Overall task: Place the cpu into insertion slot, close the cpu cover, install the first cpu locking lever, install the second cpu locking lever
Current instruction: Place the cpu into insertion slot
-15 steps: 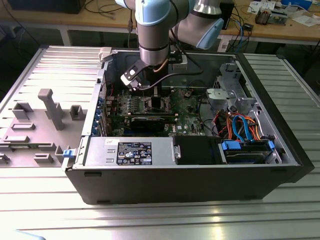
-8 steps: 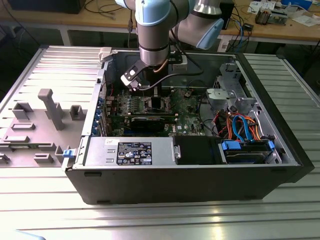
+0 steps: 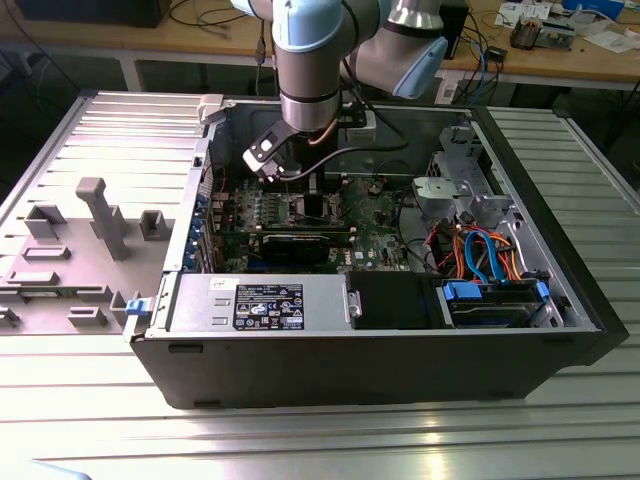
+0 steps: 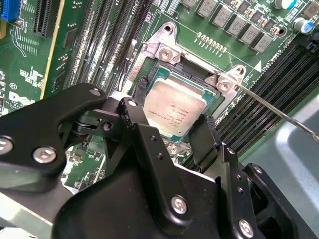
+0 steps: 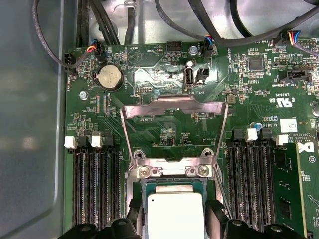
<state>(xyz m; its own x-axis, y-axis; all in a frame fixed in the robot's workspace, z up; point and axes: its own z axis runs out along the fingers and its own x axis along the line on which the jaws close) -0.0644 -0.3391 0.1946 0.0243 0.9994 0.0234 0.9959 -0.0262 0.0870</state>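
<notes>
1. End effector [image 4: 175,103] stands part open around the cpu [image 5: 175,214].
2. Directly beneath, I see it lying in the insertion slot [image 4: 197,74].
3. Beyond, the cpu cover [image 5: 174,101] stands raised, leaving the slot open.

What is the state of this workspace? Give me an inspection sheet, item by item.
Surface: ribbed metal table carries the open computer case.
Job's things: cpu sits within the insertion slot; cpu cover raised open; a thin locking lever stands free of the frame.
Clutter: grey plastic panel on the exterior view's left.
Grippers: tool at the cpu, over the slot.
Cables: orange and blue cables inside the case; black cables by the board's edge.
Surroundings: wooden workbench behind, with wires.
</notes>
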